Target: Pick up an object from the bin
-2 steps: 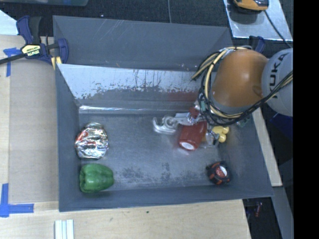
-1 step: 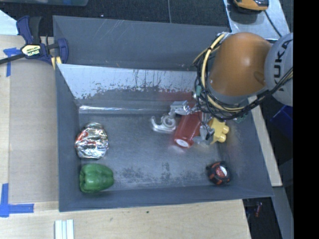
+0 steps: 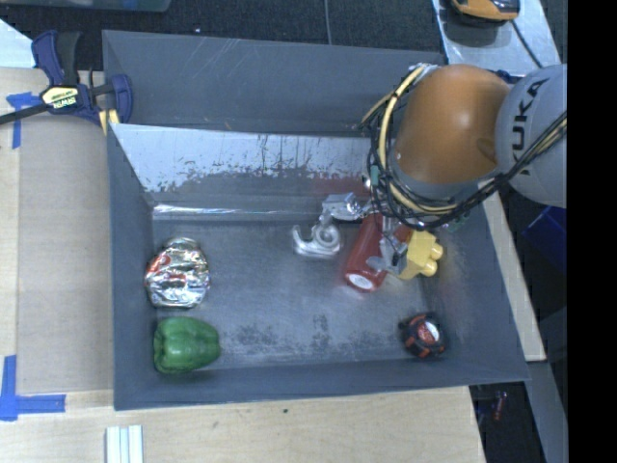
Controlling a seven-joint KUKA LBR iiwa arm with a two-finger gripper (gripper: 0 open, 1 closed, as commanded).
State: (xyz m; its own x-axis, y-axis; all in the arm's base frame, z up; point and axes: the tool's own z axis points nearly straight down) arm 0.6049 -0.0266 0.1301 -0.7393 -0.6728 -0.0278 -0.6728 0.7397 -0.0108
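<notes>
My gripper (image 3: 389,245) reaches down at the bin's right side, mostly hidden under the arm's orange cover. A red cylinder with a pale end (image 3: 363,258) lies tilted right beside it on the left. A yellow blocky toy (image 3: 423,256) sits against its right. Whether either one is held is hidden from view. A small silver metal piece (image 3: 317,238) lies just left of the red cylinder.
A crumpled silver foil ball (image 3: 177,275) and a green pepper (image 3: 185,344) lie at the bin's left. A small black and red round thing (image 3: 422,336) sits near the front right corner. The arm's cables hang over the right back area.
</notes>
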